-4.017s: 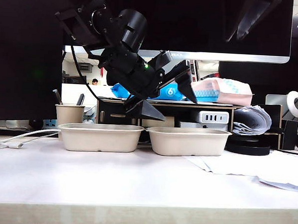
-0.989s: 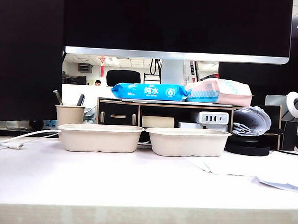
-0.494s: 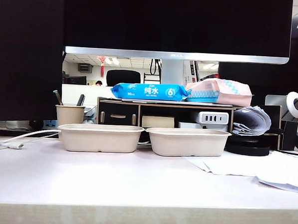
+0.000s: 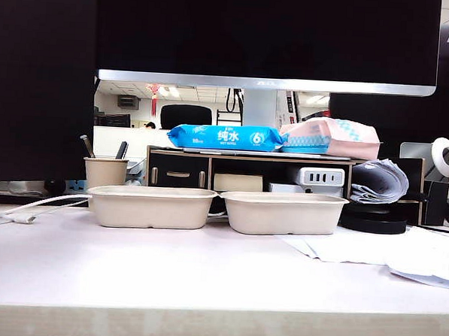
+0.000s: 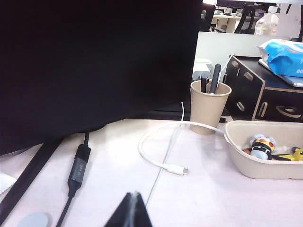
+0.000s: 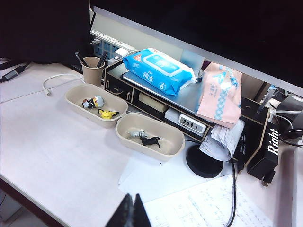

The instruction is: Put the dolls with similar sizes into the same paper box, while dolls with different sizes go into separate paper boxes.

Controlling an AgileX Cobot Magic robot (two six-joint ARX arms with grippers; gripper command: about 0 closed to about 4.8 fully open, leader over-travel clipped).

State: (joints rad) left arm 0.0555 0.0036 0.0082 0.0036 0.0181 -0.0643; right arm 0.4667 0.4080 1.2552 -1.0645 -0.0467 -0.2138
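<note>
Left box: point(image 6: 96, 104) set near the back edge of the desk point(image 6: 57, 146), beside the pen cup point(image 6: 93, 71); the striped doll point(image 6: 86, 103) with a round pale head point(image 6: 97, 100) and the yellow doll point(image 6: 108, 113) are seen inside.
Right box: point(image 6: 149, 136) set just beside the left box along the same back edge; the black four-legged doll point(image 6: 150, 141) and the small white-grey doll point(image 6: 135, 134) are lying in it.
Loose dolls: none seen on the bare desk in any view.
Left hand: point(image 5: 133, 210) only the dark tips are seen, pressed together with nothing between them; held low over the desk's left part, well apart from the boxes.
Right hand: point(image 6: 129, 212) tips together, nothing gripped; held high over the front part of the desk, well apart from both boxes.
Exterior view: neither arm is seen; box contents are hidden by the rims.
Progress: sorting is judged complete, since every doll in sight is boxed and both hands are drawn away.
Left to do: nothing apparent; whether sizes match within each box cannot be checked closely.
</note>
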